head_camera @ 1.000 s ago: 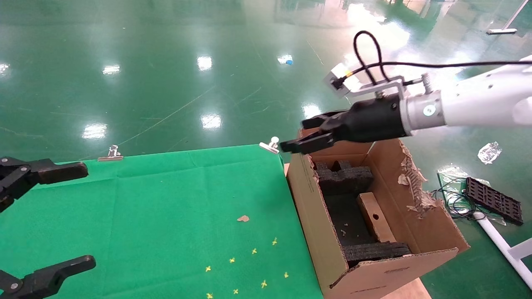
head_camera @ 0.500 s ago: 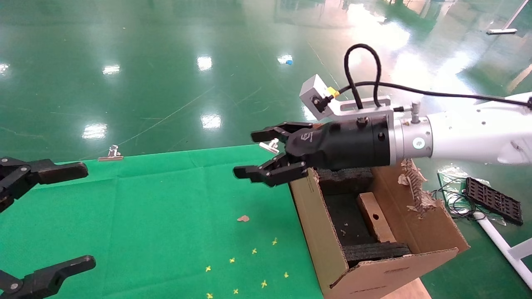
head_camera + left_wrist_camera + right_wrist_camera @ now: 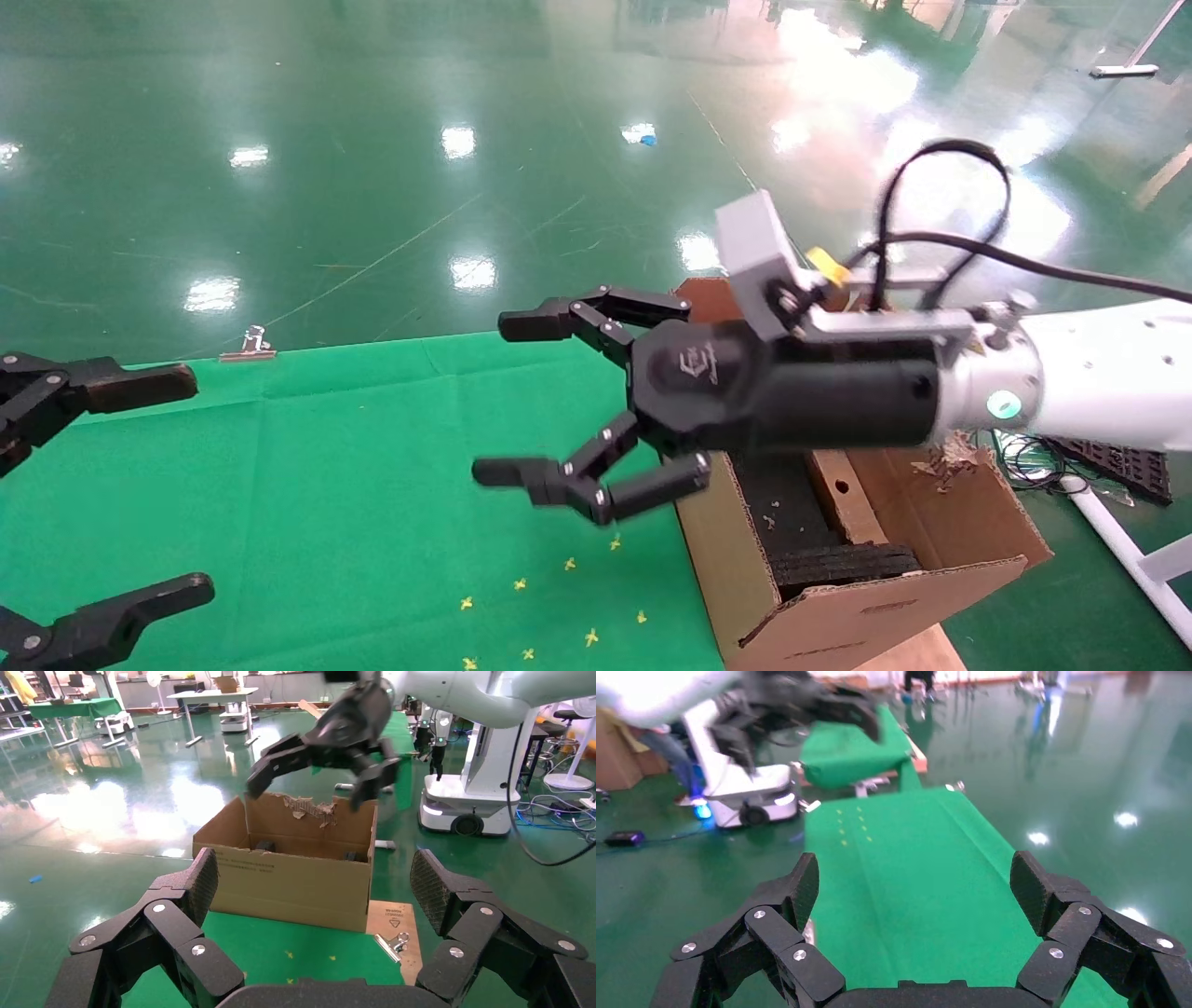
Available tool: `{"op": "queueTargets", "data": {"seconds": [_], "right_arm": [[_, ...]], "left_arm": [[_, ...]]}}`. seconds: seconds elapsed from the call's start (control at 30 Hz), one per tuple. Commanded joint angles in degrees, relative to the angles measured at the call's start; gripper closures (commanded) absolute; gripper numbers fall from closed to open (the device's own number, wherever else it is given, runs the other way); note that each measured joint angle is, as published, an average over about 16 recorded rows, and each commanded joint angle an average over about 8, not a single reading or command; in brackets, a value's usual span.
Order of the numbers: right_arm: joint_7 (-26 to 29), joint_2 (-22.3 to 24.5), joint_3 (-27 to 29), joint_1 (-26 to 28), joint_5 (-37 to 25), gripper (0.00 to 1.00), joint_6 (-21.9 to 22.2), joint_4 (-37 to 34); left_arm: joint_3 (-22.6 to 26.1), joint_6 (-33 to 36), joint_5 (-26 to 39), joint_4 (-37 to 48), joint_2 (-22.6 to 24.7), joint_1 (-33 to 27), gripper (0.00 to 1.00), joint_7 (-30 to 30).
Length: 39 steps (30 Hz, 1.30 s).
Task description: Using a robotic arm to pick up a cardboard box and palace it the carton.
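The small slim cardboard box (image 3: 843, 503) lies inside the large brown carton (image 3: 838, 615), leaning between black foam blocks (image 3: 838, 564), its round hole showing. The carton stands at the table's right edge and also shows in the left wrist view (image 3: 292, 871). The white robotic arm (image 3: 1099, 382) reaches in from the right; my right gripper (image 3: 503, 396) is open and empty, held above the green cloth just left of the carton. It shows in the left wrist view (image 3: 320, 776) above the carton. My left gripper (image 3: 182, 485) is open and empty at the table's left edge.
A green cloth (image 3: 372, 485) covers the table, with small yellow marks (image 3: 559, 596) near the front. Metal clips (image 3: 247, 345) hold its far edge. One carton flap (image 3: 941, 457) is torn ragged. Cables and a black grid part (image 3: 1108, 457) lie on the floor to the right.
My right gripper has moved from above the carton's far end leftward and nearer, out over the green cloth. The left gripper has not moved.
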Motion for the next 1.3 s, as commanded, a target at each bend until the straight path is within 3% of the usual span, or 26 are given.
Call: {"op": "queueTargets", "data": {"seconds": [0.03, 0.4, 1.3], "right_arm": [[-0.84, 0.35, 2.68, -2.34, 0.93, 0.00, -0.56, 2.20], [-3.21, 1.41, 11.21, -9.81, 3.92, 0.00, -2.31, 9.01], [-2.69, 1.15, 8.65, -7.56, 3.02, 0.00, -1.79, 7.05]], "left_arm": [[0.01, 0.00, 0.00, 0.00, 0.00, 0.00, 0.00, 0.00], [0.01, -0.03, -0.03, 0.02, -0.01, 0.01, 0.00, 0.02], [0.02, -0.03, -0.04, 0.02, -0.02, 0.01, 0.00, 0.01]]}}
